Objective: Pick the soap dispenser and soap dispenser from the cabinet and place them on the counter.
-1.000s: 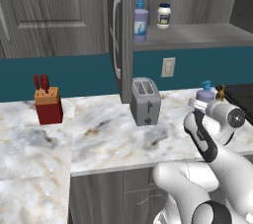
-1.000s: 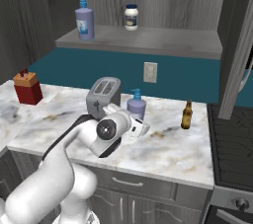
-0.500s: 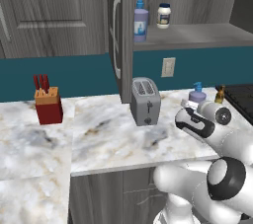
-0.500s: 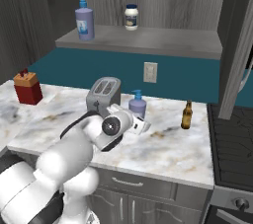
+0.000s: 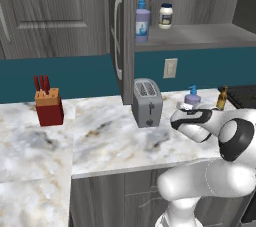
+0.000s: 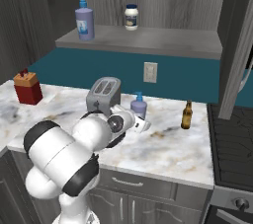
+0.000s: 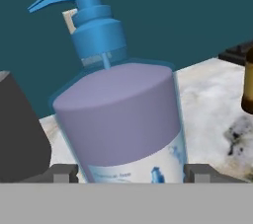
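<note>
One soap dispenser (image 7: 123, 119) upright on the surface (image 5: 110, 141), right of the toaster (image 5: 146, 102), between spread gripper (image 7: 131, 173) tips. Second dispenser (image 5: 142, 20) on cabinet shelf (image 5: 200, 36). Probably light, rigid, slick plastic; best gripped mid-body, below pump.

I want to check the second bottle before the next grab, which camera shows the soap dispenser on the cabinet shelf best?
The right base view: the shelf dispenser stands unblocked, pump and label visible. The left base view shows it beside the cabinet door edge, slightly smaller. The hand view shows the other dispenser.
</note>
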